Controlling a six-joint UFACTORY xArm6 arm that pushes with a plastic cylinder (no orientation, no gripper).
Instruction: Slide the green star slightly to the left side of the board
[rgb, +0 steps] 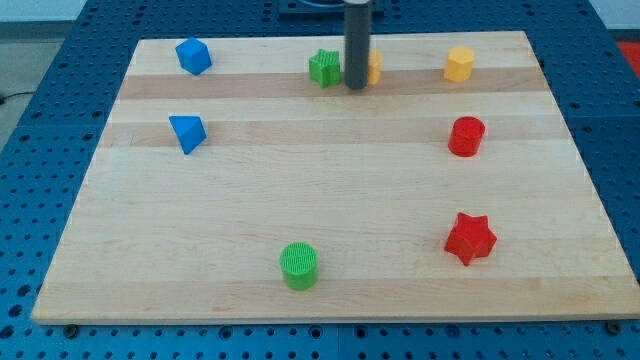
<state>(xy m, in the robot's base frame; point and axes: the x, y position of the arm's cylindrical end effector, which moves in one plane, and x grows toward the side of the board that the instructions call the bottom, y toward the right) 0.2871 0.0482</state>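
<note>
My tip (356, 87) rests just right of the green star (324, 68) near the view's top — touching or not, I cannot tell. No hand here — only the rod, half hiding a yellow block (373, 67).

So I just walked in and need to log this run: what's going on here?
A single arm with a dark rod is working on a wooden board. My tip sits at the view's top, right beside the green star on its right, with a yellow block partly hidden behind the rod. The star has yet to be slid left.
</note>
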